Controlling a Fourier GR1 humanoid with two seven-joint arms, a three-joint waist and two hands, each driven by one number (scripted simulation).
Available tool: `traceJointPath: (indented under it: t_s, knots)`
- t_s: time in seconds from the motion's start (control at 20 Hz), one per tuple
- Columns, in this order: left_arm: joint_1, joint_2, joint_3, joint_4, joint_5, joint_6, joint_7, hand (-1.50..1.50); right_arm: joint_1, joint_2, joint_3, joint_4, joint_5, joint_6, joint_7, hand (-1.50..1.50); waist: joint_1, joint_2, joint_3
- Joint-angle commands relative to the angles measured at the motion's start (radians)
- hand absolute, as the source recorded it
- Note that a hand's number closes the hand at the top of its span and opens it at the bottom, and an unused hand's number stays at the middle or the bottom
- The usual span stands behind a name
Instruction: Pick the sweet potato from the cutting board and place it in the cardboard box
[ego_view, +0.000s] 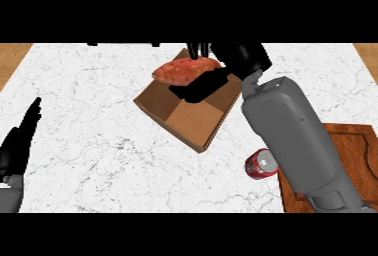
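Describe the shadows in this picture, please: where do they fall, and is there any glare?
Head view: a dark shadow lies inside the open brown cardboard box, directly beneath the reddish-orange sweet potato held by the black right hand. The red metal can shows a pale highlight on its top. The white marble counter is evenly lit, without glare.

So the cardboard box (193, 107) sits mid-counter (96, 100), toward the far side. The sweet potato (184, 71) is over the box's far corner, in the right hand (235, 56). The cutting board (362, 150) is near right, with a can (261, 164) just left of it. The left hand (18, 145) rests at the near left edge.
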Motion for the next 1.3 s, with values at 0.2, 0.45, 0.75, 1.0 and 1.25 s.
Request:
traceJointPath:
  t_s: [0.2, 0.45, 0.75, 1.0, 1.25]
  knots:
    - [-0.014, -0.022, -0.007, -0.033, -0.02, -0.005, 0.031, 0.0, -0.147, 0.101, 0.045, 0.405, 0.013, -0.185, -0.089, 1.5, 0.014, 0.005, 0.0]
    - [-0.055, -0.04, -0.027, 0.01, -0.053, 0.005, 0.0, 0.0, -0.256, 0.102, 0.097, 0.618, -0.027, -0.352, -0.042, 1.5, 0.04, 0.012, 0.0]
    - [-0.052, -0.046, -0.02, -0.011, -0.056, 0.007, 0.019, 0.0, -0.263, 0.103, 0.129, 0.738, -0.224, -0.315, -0.05, -1.5, 0.047, 0.01, 0.0]
    - [-0.08, -0.045, -0.024, -0.019, -0.047, -0.024, 0.041, 0.0, -0.251, 0.102, 0.139, 0.807, -0.29, -0.41, -0.229, -1.5, 0.06, 0.019, 0.001]
    - [-0.029, -0.032, 0.006, -0.007, -0.044, -0.022, 0.004, 0.0, -0.253, 0.102, 0.045, 0.787, -0.349, -0.493, -0.359, -1.5, 0.032, 0.01, 0.001]
